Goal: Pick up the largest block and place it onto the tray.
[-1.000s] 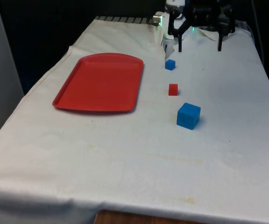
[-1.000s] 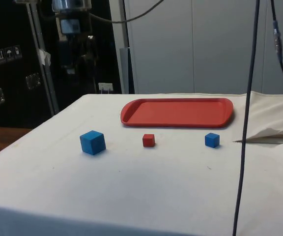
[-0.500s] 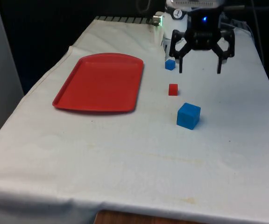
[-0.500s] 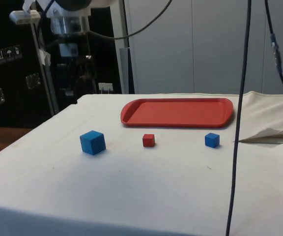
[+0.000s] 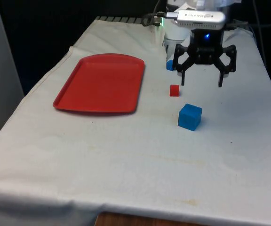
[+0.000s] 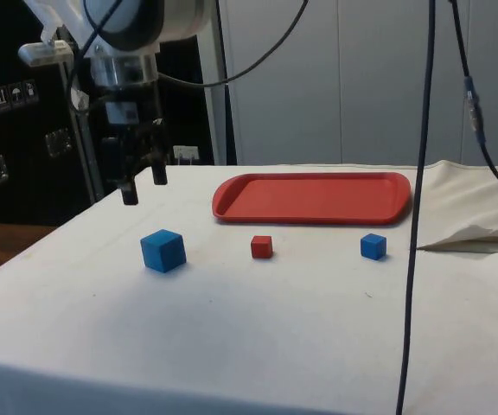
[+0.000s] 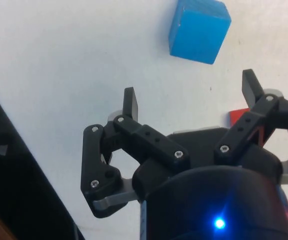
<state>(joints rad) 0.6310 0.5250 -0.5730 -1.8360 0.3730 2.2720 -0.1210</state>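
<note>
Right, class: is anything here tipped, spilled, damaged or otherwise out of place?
Nothing stands out. The red tray lies flat, and the large blue block, red block and small blue block sit apart on the cloth.

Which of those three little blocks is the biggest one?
The large blue block, standing nearest the table's front edge. It clearly outsizes the small red block in the middle and the small blue block at the far end.

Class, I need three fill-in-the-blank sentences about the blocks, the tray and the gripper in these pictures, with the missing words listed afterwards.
1. The largest block is coloured ____.
2. The number of blocks on the cloth is ____.
3. The tray holds ____ blocks.
4. The gripper hangs above the cloth with its fingers ____.

Missing words: blue; three; no; open
</note>
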